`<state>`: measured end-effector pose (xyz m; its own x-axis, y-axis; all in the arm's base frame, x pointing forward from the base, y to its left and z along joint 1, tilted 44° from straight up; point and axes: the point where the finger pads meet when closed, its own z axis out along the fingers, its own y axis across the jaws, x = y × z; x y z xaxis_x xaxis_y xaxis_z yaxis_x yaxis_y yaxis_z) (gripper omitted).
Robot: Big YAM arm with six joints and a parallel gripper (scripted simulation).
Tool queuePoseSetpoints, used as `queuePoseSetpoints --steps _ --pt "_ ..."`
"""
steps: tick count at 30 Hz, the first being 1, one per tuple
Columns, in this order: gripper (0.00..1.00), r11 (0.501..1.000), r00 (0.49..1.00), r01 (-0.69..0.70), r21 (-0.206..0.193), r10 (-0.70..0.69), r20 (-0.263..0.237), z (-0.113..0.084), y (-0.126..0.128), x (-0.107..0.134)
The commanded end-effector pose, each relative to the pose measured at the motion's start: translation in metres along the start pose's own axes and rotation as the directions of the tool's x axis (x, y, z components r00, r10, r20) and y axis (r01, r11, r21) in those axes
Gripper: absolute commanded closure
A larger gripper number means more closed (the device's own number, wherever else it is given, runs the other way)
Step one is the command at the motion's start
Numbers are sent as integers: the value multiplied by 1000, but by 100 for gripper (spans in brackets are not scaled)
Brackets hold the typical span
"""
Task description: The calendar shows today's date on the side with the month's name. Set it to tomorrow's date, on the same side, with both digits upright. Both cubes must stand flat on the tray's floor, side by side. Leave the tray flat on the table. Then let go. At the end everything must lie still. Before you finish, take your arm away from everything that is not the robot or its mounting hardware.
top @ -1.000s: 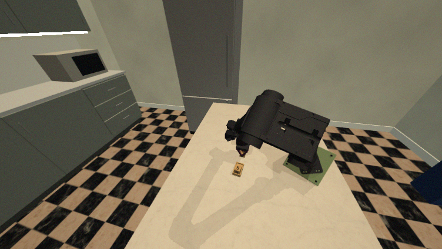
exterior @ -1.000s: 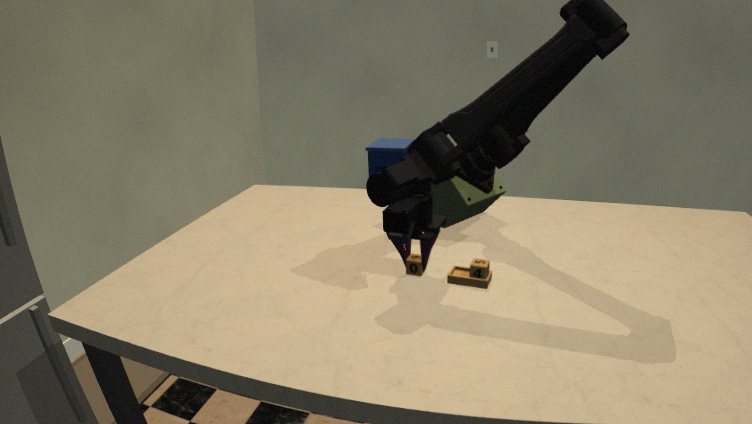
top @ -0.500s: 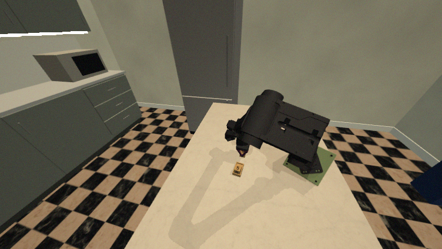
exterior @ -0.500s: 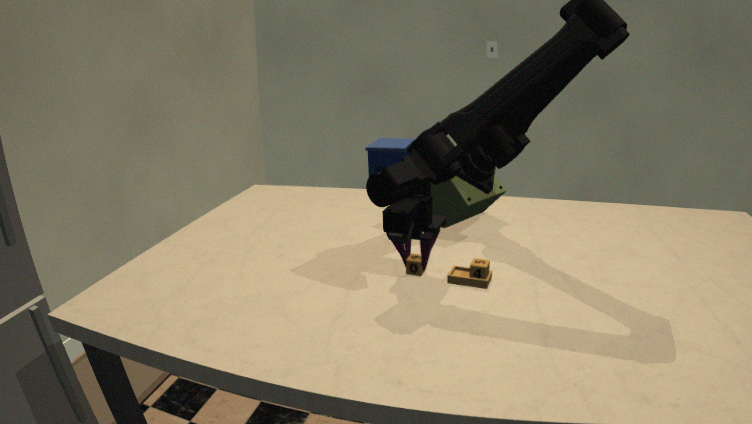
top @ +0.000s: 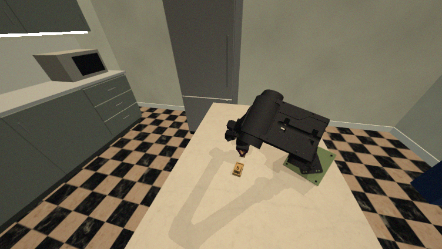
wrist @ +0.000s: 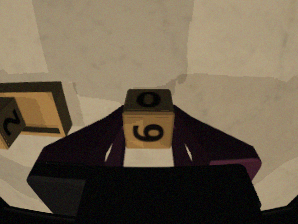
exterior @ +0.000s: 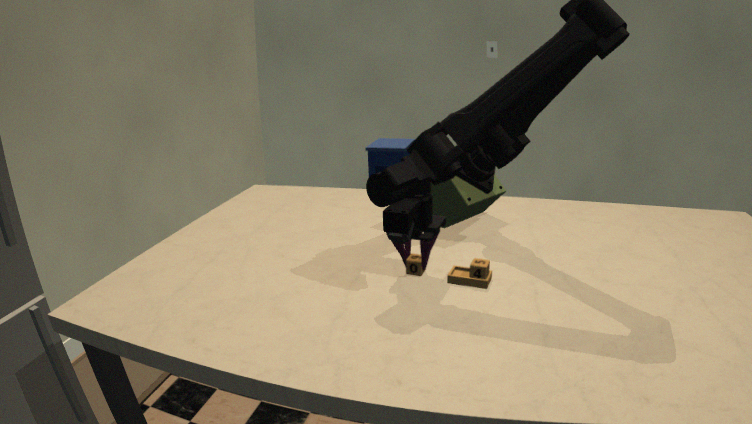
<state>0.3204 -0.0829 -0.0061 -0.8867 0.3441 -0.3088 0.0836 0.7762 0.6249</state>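
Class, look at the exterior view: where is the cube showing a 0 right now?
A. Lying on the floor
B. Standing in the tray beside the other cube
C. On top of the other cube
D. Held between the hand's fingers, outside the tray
D: the cube with the 0 sits between the hand fingers, left of the tray, which holds only the cube showing 4.
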Motion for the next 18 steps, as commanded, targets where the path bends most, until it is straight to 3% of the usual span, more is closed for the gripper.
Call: queuePoseSetpoints --steps 1,18 --pt "73 1000 999 18 16 -18 33 -8 -10 -18" --pt "73 1000 999 23 16 -24 33 -7 -9 -18"
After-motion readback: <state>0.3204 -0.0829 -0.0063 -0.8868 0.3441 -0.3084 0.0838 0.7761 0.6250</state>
